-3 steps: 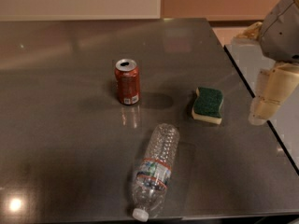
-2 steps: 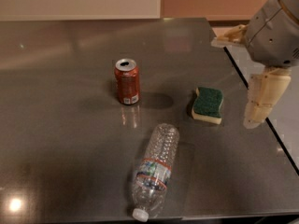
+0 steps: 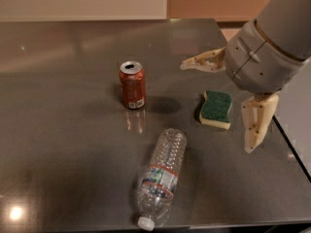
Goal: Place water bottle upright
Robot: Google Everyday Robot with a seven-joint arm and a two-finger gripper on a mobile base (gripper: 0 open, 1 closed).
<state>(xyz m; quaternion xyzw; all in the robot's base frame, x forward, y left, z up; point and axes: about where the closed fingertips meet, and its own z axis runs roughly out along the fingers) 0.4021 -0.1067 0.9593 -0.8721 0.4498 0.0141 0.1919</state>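
Note:
The water bottle [image 3: 161, 178] lies on its side on the dark table, near the front edge. It is clear ribbed plastic with a red, white and green label band, and its white cap points toward the front. My gripper [image 3: 221, 103] hangs above the table's right side, to the right of and behind the bottle. It is open and empty, with one finger [image 3: 204, 62] reaching left and the other finger [image 3: 255, 125] pointing down. It touches nothing.
A red soda can [image 3: 132, 85] stands upright behind the bottle. A green and yellow sponge [image 3: 216, 109] lies right of the can, under my gripper. The table's right edge [image 3: 286, 140] runs close by the lower finger.
My gripper has moved left and forward over the table, toward the sponge, and more of the arm is in view. The bottle, can and sponge have not moved.

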